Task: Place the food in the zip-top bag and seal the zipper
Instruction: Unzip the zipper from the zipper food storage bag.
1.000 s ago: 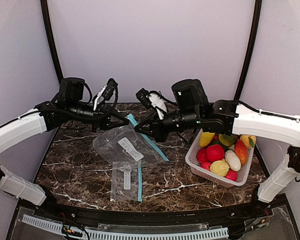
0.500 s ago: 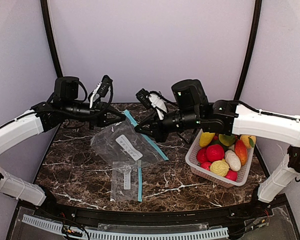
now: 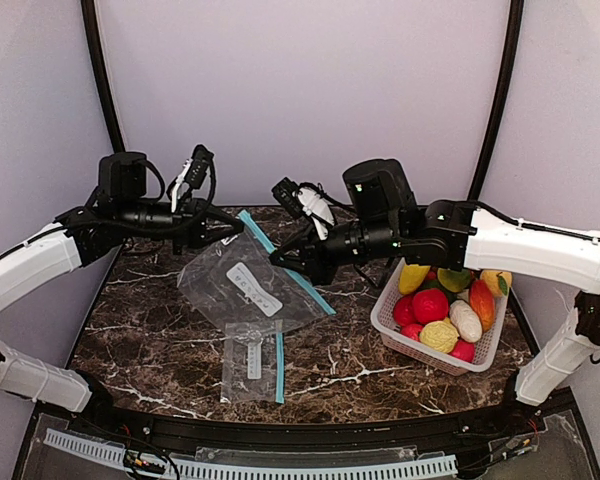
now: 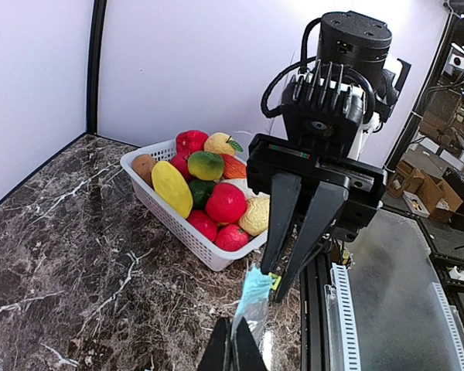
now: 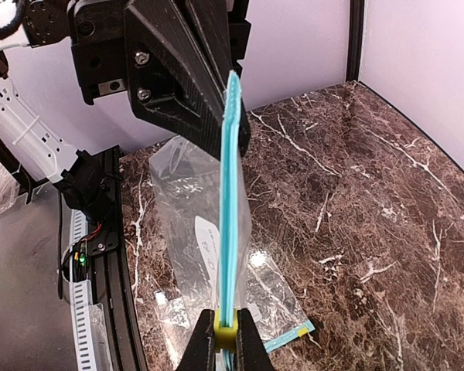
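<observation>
A clear zip-top bag (image 3: 242, 285) with a teal zipper (image 3: 298, 282) hangs stretched between my two grippers above the table. My left gripper (image 3: 238, 226) is shut on the zipper's far end; in the left wrist view (image 4: 233, 354) its fingers pinch the bag's edge (image 4: 255, 297). My right gripper (image 3: 275, 258) is shut on the yellow slider (image 5: 226, 331), with the zipper (image 5: 230, 193) running straight away from its fingers toward the left gripper (image 5: 236, 135). The right gripper also shows in the left wrist view (image 4: 277, 282). The food (image 3: 430, 305), red, yellow, green and orange toy fruits (image 4: 226, 202), lies piled in the basket.
The white slotted basket (image 3: 385, 318) stands on the table's right side, and shows in the left wrist view (image 4: 170, 220). A second, smaller zip bag (image 3: 252, 360) lies flat on the marble near the front, seen too in the right wrist view (image 5: 290, 305). Walls enclose the table.
My left gripper has pulled back to the left and slightly up with the bag's end, drawing the zipper tauter. The right arm has stayed in place.
</observation>
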`<state>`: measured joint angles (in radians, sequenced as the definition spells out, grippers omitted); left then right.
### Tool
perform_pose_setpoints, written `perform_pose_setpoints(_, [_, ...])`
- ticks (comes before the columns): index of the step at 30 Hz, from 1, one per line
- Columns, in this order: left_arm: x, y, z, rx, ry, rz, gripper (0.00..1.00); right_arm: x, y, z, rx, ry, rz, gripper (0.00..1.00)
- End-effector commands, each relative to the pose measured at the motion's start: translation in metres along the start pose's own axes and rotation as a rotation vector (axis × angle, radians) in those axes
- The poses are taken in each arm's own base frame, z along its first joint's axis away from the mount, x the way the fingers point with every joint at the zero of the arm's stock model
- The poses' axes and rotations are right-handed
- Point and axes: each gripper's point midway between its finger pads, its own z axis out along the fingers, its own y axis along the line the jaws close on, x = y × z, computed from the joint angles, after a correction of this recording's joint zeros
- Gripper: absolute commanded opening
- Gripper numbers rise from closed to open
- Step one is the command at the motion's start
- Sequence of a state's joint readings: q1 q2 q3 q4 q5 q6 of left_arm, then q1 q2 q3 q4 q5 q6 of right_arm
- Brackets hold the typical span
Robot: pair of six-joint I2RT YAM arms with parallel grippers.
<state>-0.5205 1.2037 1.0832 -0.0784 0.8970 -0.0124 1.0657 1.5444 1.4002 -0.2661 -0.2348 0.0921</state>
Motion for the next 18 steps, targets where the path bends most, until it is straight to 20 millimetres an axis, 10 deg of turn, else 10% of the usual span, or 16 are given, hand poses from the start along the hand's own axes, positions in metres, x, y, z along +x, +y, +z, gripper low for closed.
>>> perform_pose_setpoints(1, [-0.022, 0.004, -0.017, -0.066, -0.077, 0.056, 0.01, 0.028, -0.007, 0.0, 0.016, 0.093, 0.045, 0.0])
perform_pose_setpoints(18, [-0.03, 0.015, -0.032, -0.128, -0.105, 0.07, 0.01, 0.029, -0.006, 0.003, 0.005, 0.105, 0.047, 0.0])
